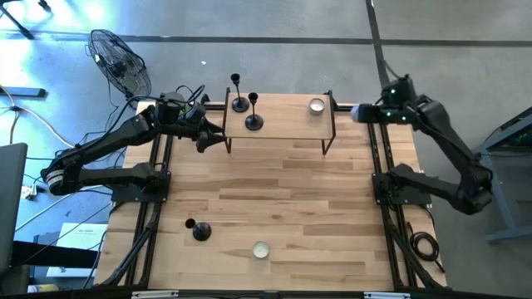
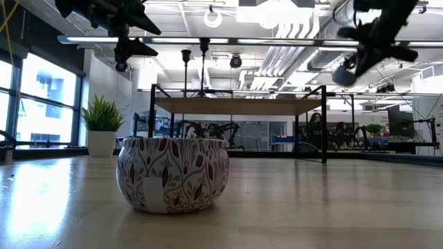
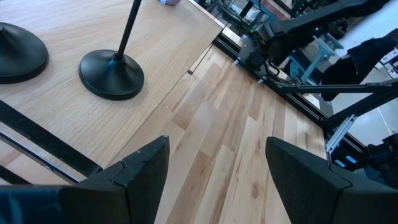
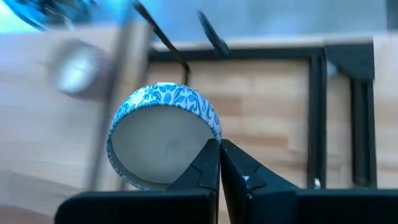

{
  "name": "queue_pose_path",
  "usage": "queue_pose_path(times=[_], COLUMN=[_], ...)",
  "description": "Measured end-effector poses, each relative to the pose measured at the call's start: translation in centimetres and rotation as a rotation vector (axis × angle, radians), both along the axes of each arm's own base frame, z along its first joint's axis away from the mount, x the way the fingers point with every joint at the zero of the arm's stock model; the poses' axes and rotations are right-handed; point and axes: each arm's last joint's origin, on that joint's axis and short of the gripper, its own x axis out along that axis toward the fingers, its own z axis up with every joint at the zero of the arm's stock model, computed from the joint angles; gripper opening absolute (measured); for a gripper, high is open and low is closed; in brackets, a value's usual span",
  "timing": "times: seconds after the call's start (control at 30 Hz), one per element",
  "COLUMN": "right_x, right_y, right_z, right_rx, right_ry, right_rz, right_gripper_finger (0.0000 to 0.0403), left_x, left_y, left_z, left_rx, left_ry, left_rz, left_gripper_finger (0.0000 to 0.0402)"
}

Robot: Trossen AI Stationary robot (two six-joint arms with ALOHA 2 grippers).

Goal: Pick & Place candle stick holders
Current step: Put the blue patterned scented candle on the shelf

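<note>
Jaws of the left gripper point(image 1: 208, 137) stand wide with nothing between them, just off the left end of the raised wooden shelf with black metal legs point(image 1: 283, 124)

Two black candle stick holders with round bases and thin stems, point(image 1: 239, 104) and point(image 1: 253, 122), stand upright on the shelf's left half, just beside those jaws

Third black round-based candle stick holder point(image 1: 200, 232) is down on the table point(image 1: 332, 208), well clear of the shelf toward the near edge, on the left side. Stem looks upright, so I'd come in level and close across the stem. Left arm is clearly the nearer one

Right gripper point(image 1: 363, 113) is at the shelf's right end, jaws closed, seemingly pinching the rim of a blue-patterned round tealight cup point(image 4: 163, 134)
</note>
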Motion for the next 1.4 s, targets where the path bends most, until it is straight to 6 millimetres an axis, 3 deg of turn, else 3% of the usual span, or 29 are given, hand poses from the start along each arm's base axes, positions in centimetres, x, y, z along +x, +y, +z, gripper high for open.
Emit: queue_pose_path(times=[0.27,0.47,0.8,1.4], right_x=[1.8,5.7,12.0,16.2], right_y=[1.0,0.4,-1.2,-1.9], right_z=[7.3,9.4,7.6,3.6], right_rx=[-0.163,-0.144,-0.007,0.122], right_ry=[-0.114,-0.151,-0.012,0.158], right_rz=[0.127,0.275,0.444,0.496], right_gripper_finger=[0.0000,0.0000,0.0000,0.0000], left_x=[0.0,0.0,-0.1,-0.1], left_y=[0.0,0.0,0.0,-0.1], left_z=[0.0,0.0,-0.2,-0.4], left_rx=[0.000,0.047,0.074,0.120], left_ry=[0.001,0.007,0.025,0.051], left_rz=[0.004,-0.014,-0.033,-0.065], left_gripper_finger=[0.0262,0.0262,0.0262,0.0262])
